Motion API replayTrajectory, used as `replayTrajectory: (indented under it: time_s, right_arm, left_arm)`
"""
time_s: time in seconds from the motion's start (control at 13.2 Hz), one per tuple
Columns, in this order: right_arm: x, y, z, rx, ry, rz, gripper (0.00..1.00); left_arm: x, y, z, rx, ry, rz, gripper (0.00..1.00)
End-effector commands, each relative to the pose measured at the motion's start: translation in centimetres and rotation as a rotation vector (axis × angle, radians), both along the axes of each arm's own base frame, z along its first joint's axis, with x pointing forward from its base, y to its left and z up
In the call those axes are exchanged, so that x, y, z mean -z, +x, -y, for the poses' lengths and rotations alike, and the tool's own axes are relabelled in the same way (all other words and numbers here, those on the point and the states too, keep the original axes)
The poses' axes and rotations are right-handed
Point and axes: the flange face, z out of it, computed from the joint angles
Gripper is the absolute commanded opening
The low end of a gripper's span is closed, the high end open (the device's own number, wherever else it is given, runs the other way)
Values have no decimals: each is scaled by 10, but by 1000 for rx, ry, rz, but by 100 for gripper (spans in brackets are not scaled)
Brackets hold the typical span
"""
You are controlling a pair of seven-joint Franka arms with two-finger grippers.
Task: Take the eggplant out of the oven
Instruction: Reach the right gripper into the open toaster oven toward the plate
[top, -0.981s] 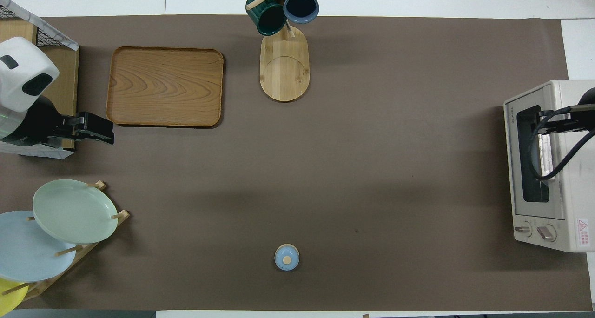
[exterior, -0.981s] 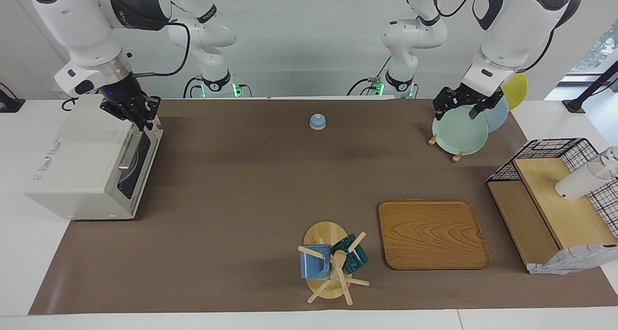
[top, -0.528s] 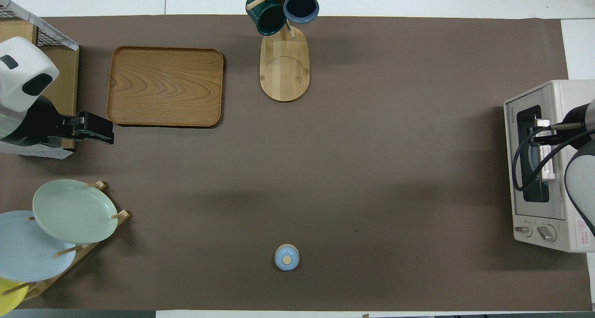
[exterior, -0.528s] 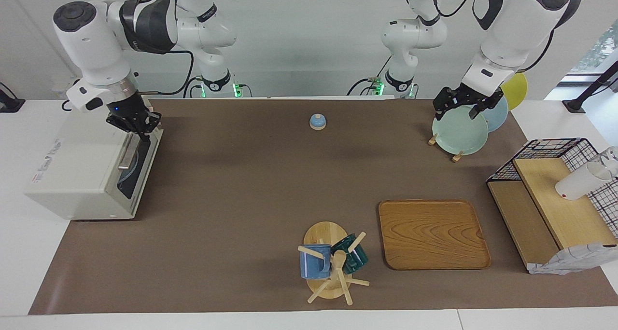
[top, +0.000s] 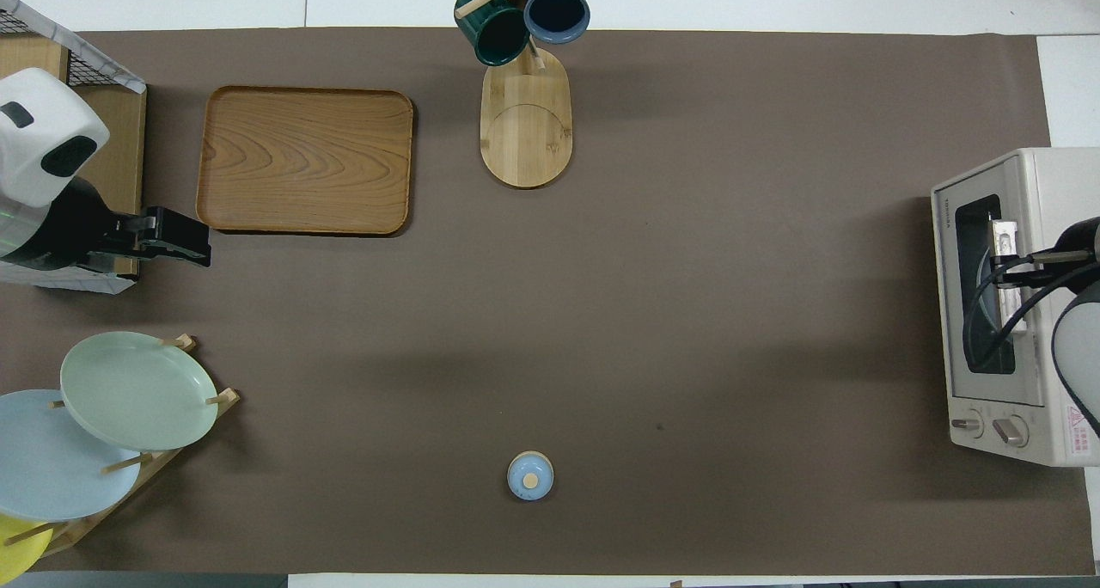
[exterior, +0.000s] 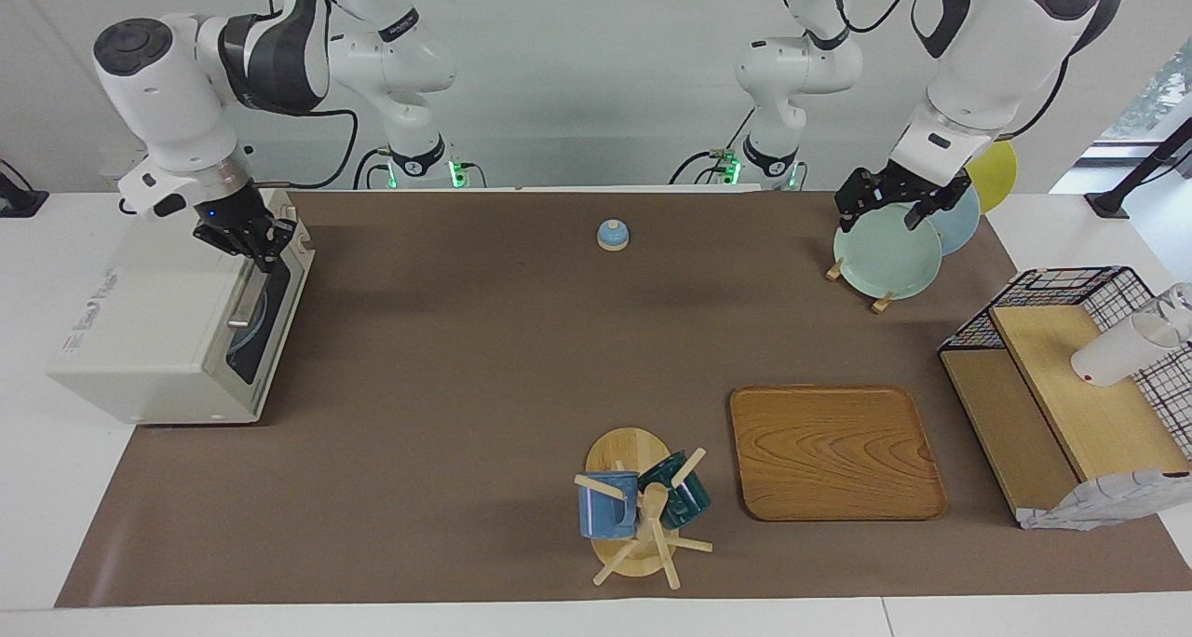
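Observation:
The off-white oven [exterior: 158,325] stands at the right arm's end of the table, also in the overhead view [top: 1031,313]. Its dark glass door [exterior: 261,316] is closed, with the metal bar handle [exterior: 248,294] across it. The eggplant is hidden. My right gripper [exterior: 259,242] hangs at the door's upper edge, by the handle's end nearer to the robots; in the overhead view [top: 1012,270] it covers the handle's middle. My left gripper [exterior: 885,210] is open and empty, waiting between the tray and the plate rack.
A rack of plates [exterior: 887,250] and a small blue lidded pot [exterior: 612,235] stand near the robots. A wooden tray [exterior: 833,451], a mug tree [exterior: 638,507] and a wire basket with shelves [exterior: 1062,386] stand farther out.
My right arm has swung and lowered. Its gripper has come down to the oven door's handle. The door has stayed closed. The left arm has not moved.

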Motion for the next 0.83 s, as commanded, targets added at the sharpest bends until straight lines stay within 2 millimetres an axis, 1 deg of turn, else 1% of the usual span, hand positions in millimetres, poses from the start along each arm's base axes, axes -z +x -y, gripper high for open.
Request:
replayTrajectory:
  time_s: [0.0, 0.15, 0.3, 0.38, 0.53, 0.75]
  right_arm:
    - [8, -7, 12, -34, -15, -3, 0]
    - [19, -12, 17, -28, -12, -22, 0]
    - [25, -13, 17, -34, -10, -25, 0]
    - [28, -15, 25, -22, -11, -19, 0]
    - [39, -17, 30, -35, -10, -14, 0]
    - [42, -16, 24, -41, -7, -22, 0]
  left_arm:
    - [-3, -5, -2, -15, -10, -1, 100]
    - [-3, -5, -2, -14, -8, 0, 100]
    - [-2, -5, -2, -15, -10, -2, 100]
    - [-3, -5, -2, -15, -10, -1, 100]
    - [-3, -5, -2, -15, -10, 1, 100]
    - [-3, -5, -2, -15, -10, -1, 100]
